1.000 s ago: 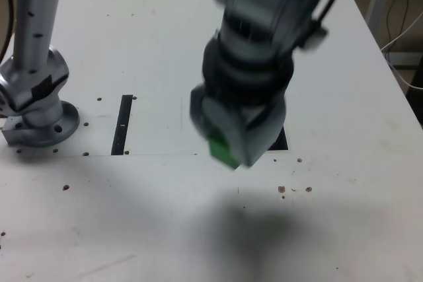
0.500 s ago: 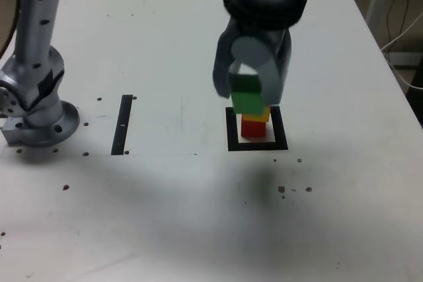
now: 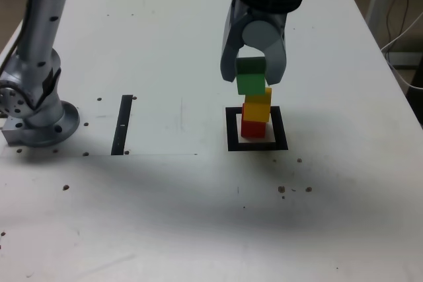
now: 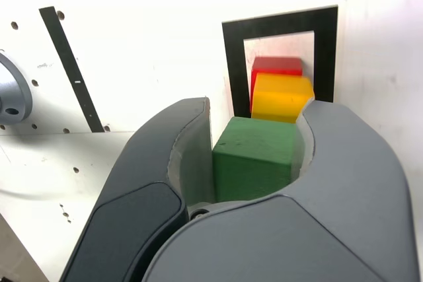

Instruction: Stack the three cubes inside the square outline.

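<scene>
The red cube (image 3: 254, 127) sits inside the black square outline (image 3: 231, 131) with the yellow cube (image 3: 258, 106) stacked on it. My gripper (image 3: 251, 78) is shut on the green cube (image 3: 250, 76) and holds it just above the yellow one, a little toward the exterior view's left. In the wrist view the green cube (image 4: 254, 158) is clamped between both fingers, with the yellow cube (image 4: 281, 98), the red cube (image 4: 276, 65) and the square outline (image 4: 232, 64) beyond it.
A thin black strip (image 3: 122, 123) lies on the white table (image 3: 165, 216) to the exterior view's left of the outline. The arm's metal base (image 3: 36, 113) stands at the far left. Small dark holes dot the table surface.
The gripper has swung back from in front of the outline with the green cube, and now hangs over the red and yellow stack, which has come into view.
</scene>
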Tool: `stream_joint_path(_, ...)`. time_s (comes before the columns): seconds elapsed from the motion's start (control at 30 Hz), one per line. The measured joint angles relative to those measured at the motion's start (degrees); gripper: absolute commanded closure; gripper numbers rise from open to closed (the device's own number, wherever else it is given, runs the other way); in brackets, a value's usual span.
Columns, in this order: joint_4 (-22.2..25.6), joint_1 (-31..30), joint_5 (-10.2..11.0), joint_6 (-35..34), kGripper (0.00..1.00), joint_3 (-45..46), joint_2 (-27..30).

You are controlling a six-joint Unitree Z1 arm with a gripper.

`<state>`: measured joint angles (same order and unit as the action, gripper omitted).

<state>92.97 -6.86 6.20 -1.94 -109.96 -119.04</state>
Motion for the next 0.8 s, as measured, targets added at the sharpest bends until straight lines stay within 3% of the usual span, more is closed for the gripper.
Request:
stream_joint_path(0.37,-0.1,0.4,-0.2,0.0,0.68,-2.2,-2.5)
stream_joint_path(0.43,-0.1,0.4,-0.2,0.1,0.56,-2.4,-2.9)
stream_joint_path(0.6,-0.7,0.4,-0.3,0.8,0.07,-2.4,-3.5)
stream_joint_path(0.67,-0.8,0.4,-0.5,1.0,0.01,-2.4,-3.7)
stream_joint_path(0.8,-0.8,0.4,-0.6,1.1,0.01,-2.4,-3.9)
